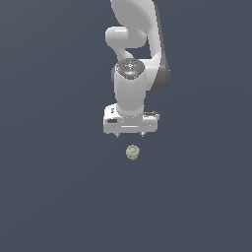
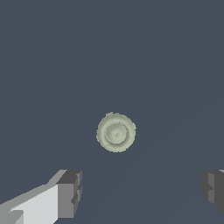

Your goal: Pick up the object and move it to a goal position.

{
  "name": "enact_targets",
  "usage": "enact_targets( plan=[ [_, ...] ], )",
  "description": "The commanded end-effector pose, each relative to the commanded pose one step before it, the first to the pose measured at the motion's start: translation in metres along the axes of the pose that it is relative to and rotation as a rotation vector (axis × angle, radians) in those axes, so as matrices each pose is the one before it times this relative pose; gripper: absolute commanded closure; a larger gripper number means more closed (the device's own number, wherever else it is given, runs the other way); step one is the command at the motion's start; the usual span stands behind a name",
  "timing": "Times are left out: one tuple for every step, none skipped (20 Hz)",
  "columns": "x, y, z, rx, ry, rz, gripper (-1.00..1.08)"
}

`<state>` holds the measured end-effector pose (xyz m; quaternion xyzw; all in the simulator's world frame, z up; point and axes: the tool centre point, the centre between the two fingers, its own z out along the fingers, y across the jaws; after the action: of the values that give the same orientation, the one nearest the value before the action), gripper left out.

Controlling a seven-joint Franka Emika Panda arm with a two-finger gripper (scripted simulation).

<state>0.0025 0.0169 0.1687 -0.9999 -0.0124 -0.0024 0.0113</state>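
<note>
- Item 1, nearest the wrist camera: white, box-bodied parallel gripper point(image 1: 129, 134) with dark grey finger pads point(image 2: 70, 192). Fingers spread wide, nothing between them; in the wrist view one pad shows at each lower corner with bare floor across the gap. In the exterior view the finger stubs point down under the white palm block.
- Item 2, beyond the pads: small pale greenish-beige round object point(image 2: 116, 132), knobbly at the rim, with concentric ridges on its upper face. It lies alone on the floor, touching neither finger.
- Relation governing the next move: in the wrist view the object sits ahead of the line joining the two pads, roughly level with the middle of the gap, slightly toward the white-backed finger. In the exterior view the object point(image 1: 132, 152) is just below the gripper, near its midline. Judgement: the hand probably needs a short forward shift and a descent before closing.
- Long axis: none apparent; the outline is near circular, so wrist rotation should matter little.
- Item 3, farthest: flat, dark slate-blue floor point(image 1: 54, 197), unmarked. No goal marker is visible in either view.
</note>
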Motion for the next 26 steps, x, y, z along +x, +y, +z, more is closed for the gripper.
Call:
enact_targets(
  plan=[
    [-0.00005,-0.00008,-0.00001,0.00004,-0.00018,-0.00056,-0.92],
    [0.00016,-0.00006,0.00033,-0.00013,0.00037,0.0029,-0.92],
    [0.00018,-0.0001,0.00068,-0.00011,0.00006,0.00425,-0.92],
    [0.00021,-0.00021,0.00099,-0.00011,-0.00016,0.00548,-0.92],
    [0.00026,-0.00024,0.00124,-0.00014,-0.00024,0.0068,-0.92],
    [0.0003,-0.0003,0.00144,-0.00018,-0.00021,0.00802,-0.92],
    [0.00035,-0.00033,0.00163,-0.00024,-0.00016,0.00923,-0.92],
    [0.00039,-0.00037,0.00182,-0.00029,-0.00013,0.01044,-0.92],
    [0.00043,-0.00042,0.00203,-0.00034,-0.00012,0.01165,-0.92],
    [0.00046,-0.00046,0.00223,-0.0004,-0.00013,0.0128,-0.92],
    [0.00048,-0.00051,0.00246,-0.00046,-0.00016,0.01401,-0.92],
    [0.0005,-0.00056,0.00269,-0.00053,-0.00018,0.01523,-0.92],
    [0.00052,-0.00061,0.00291,-0.00061,-0.00018,0.01645,-0.92],
    [0.00053,-0.00066,0.00313,-0.0007,-0.00016,0.01768,-0.92],
    [0.00053,-0.00072,0.00335,-0.00079,-0.00014,0.01891,-0.92],
    [0.00053,-0.00076,0.00358,-0.0009,-0.00012,0.02015,-0.92],
    [0.00052,-0.00081,0.00381,-0.00102,-0.00009,0.0214,-0.92],
    [0.00051,-0.00087,0.00404,-0.00114,-0.00005,0.02263,-0.92],
    [0.00047,-0.0009,0.00416,-0.00124,0.0,0.02325,-0.92],
    [0.0004,-0.00086,0.00396,-0.00124,0.00006,0.0221,-0.92],
    [0.00034,-0.0008,0.00374,-0.00122,0.0001,0.02082,-0.92],
    [0.00028,-0.00075,0.00352,-0.00119,0.00014,0.01954,-0.92],
    [0.00023,-0.00071,0.00329,-0.00115,0.00018,0.01825,-0.92],
    [0.00018,-0.00065,0.00307,-0.0011,0.0002,0.01698,-0.92],
    [0.00015,-0.0006,0.00284,-0.00104,0.00022,0.01572,-0.92],
    [0.00011,-0.00055,0.00262,-0.00098,0.00024,0.01444,-0.92]
  ],
)
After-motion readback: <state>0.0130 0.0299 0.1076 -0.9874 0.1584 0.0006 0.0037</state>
